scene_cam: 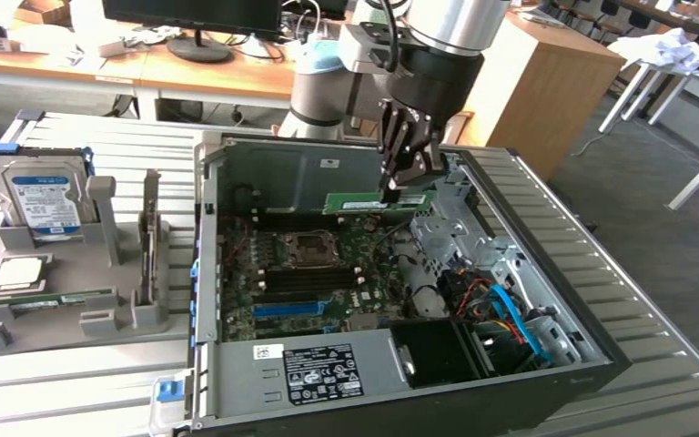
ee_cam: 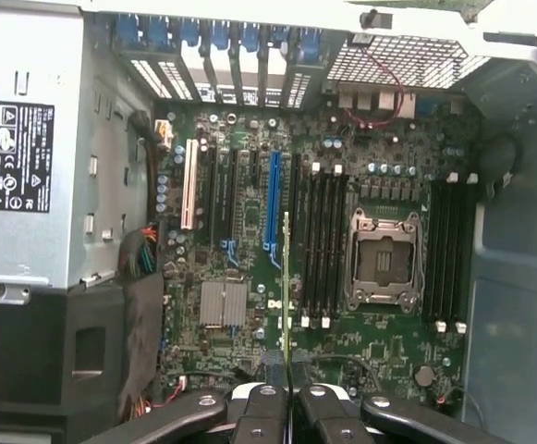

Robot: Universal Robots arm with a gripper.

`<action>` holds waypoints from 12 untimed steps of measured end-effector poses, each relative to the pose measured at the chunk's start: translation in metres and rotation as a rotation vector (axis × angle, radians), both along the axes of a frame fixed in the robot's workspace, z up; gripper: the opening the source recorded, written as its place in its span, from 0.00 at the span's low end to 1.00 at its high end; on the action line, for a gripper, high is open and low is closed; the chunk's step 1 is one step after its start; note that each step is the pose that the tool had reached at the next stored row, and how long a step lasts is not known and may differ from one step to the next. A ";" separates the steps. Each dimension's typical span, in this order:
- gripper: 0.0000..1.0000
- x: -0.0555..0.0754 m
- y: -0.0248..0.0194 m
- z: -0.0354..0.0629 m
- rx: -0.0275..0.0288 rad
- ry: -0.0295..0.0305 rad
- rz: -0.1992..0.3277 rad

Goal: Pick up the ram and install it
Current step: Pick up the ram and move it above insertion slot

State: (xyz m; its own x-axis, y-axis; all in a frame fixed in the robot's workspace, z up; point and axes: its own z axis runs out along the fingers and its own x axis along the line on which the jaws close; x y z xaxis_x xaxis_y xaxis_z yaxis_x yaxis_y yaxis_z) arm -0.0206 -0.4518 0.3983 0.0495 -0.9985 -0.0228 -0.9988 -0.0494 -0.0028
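Observation:
My gripper [scene_cam: 392,188] hangs over the open computer case [scene_cam: 210,273], shut on the ram [scene_cam: 368,202]. The ram is a thin green stick held level above the motherboard [scene_cam: 362,264], near the case's back wall. The wrist view looks straight down: the ram [ee_cam: 286,277] appears edge-on as a thin line running out from between my fingers [ee_cam: 263,412]. It hovers over the board between the long blue slot [ee_cam: 272,203] and a bank of black memory slots [ee_cam: 323,250]. A second bank [ee_cam: 448,259] lies beyond the CPU socket [ee_cam: 382,259].
A grey holder [scene_cam: 70,309] at the exterior view's left carries a silver hard drive [scene_cam: 44,202] and a chip [scene_cam: 19,273]. The power supply [scene_cam: 325,369] and a bundle of cables [scene_cam: 508,314] fill the case's near end. A desk with a monitor stands behind.

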 end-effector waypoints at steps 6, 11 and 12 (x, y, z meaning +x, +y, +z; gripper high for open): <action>0.12 0.008 0.0000 0.0000 0.0000 0.0000 0.000; 0.12 0.015 0.0000 0.0000 0.0000 0.0000 0.000; 0.12 0.016 0.0000 0.0000 0.0000 0.0000 0.000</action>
State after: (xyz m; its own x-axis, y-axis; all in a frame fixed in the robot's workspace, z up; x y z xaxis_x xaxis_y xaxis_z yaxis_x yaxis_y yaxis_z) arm -0.0041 -0.4518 0.3983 0.0495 -0.9985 -0.0229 -0.9988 -0.0494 -0.0028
